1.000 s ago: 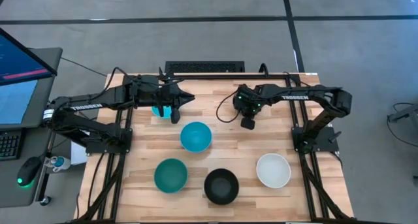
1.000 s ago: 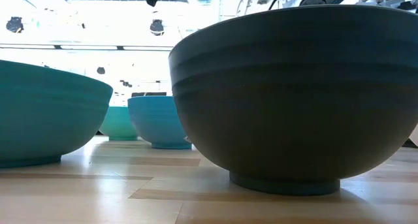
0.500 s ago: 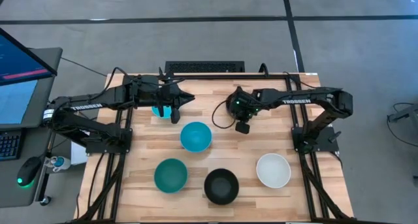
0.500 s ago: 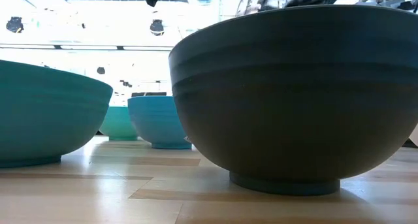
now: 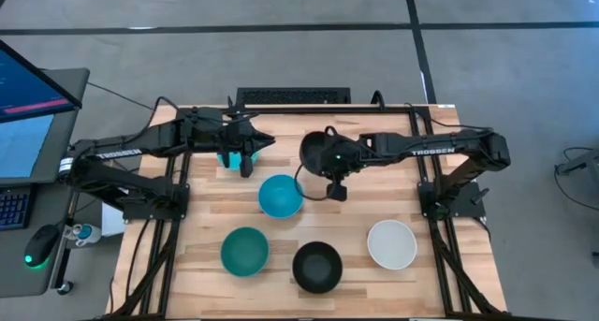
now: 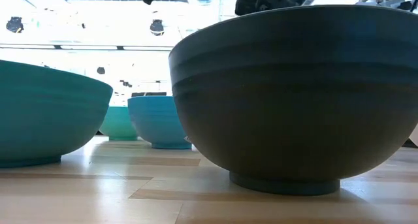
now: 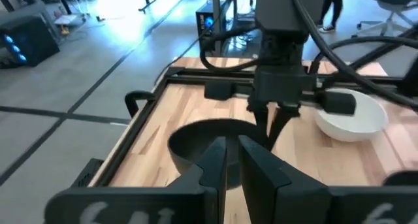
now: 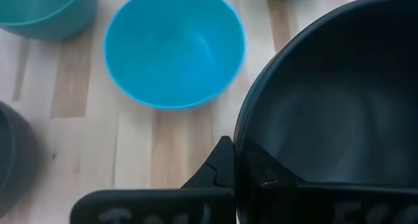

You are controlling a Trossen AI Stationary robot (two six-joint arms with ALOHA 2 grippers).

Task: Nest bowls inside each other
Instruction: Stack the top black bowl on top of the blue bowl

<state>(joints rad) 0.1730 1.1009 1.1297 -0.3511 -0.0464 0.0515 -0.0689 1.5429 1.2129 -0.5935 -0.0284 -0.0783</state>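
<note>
A black bowl (image 5: 316,151) hangs in my right gripper (image 5: 333,176) over the table's middle, just right of the blue bowl (image 5: 281,196). My left gripper (image 5: 246,158) hovers over the light cyan bowl (image 5: 227,158) with its fingers almost together; in the left wrist view it (image 7: 232,160) points at the carried bowl (image 7: 196,140). The dark teal bowl (image 5: 245,251), a second black bowl (image 5: 317,267) and the white bowl (image 5: 391,244) stand on their bases along the near edge. My right gripper holds the black bowl by its rim (image 8: 243,144), on the side toward the table's near edge. One finger (image 8: 221,164) is outside the wall and the other inside. The fingers (image 7: 273,123) come from above, pointing down. The bowl is lifted off the table, mouth up.
In the low view the near black bowl (image 6: 294,100) fills the picture, with the dark teal bowl (image 6: 46,113) to its left and the blue bowl (image 6: 160,123) and light cyan bowl (image 6: 117,125) behind. A dark bar (image 5: 292,96) lies along the far edge. A monitor (image 5: 33,106) stands left of the table.
My right gripper has carried the black bowl toward the table's left and a little toward the near edge, from the table's right half to a spot beside the blue bowl. The other bowls have stayed where they were.
</note>
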